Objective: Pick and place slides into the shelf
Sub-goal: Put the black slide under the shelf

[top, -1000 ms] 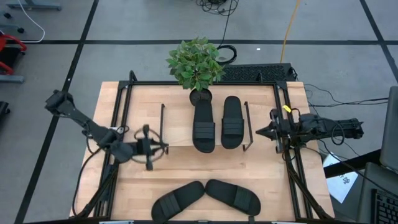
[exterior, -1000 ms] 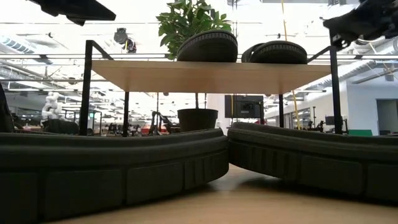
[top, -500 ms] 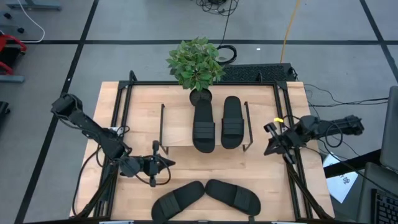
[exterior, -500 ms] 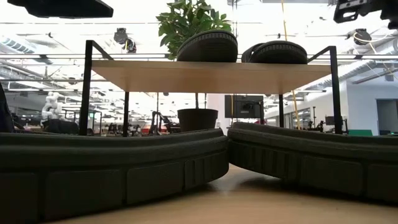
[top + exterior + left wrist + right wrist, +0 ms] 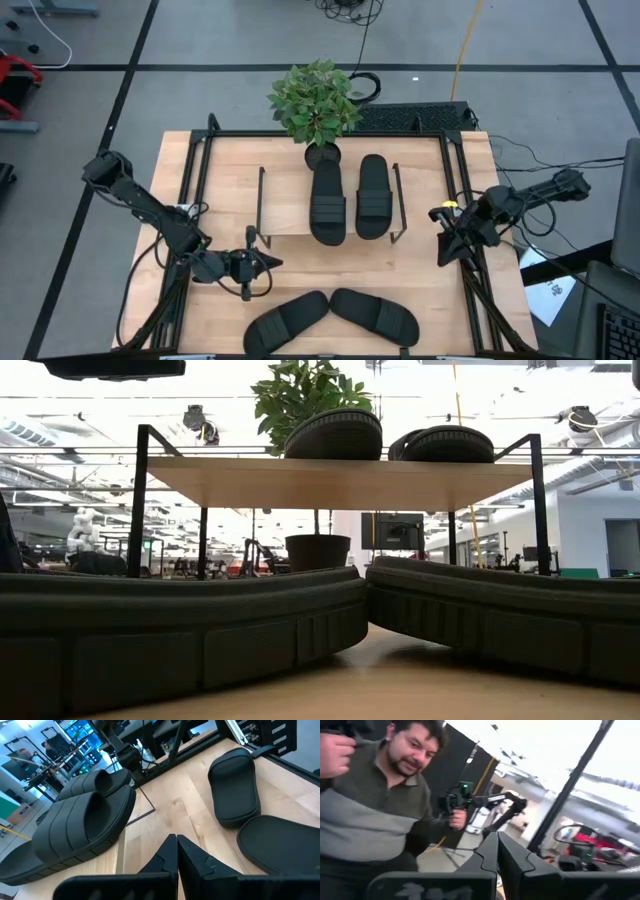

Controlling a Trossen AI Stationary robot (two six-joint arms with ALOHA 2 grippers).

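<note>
Left tool closed, empty, lower-left frame, above two matte black foam slides; may skid off unopened. Right tool closed, moving at right.

A leafy green potted plant stood at the far middle of the wooden tabletop, its dark pot on the boards. Just beyond the table's far edge, to the right, lay a black textured mat, with dark cables and a yellow cord running over the grey floor. A person in a grey and dark top stood in the room beyond, each hand gripping a handle.
</note>
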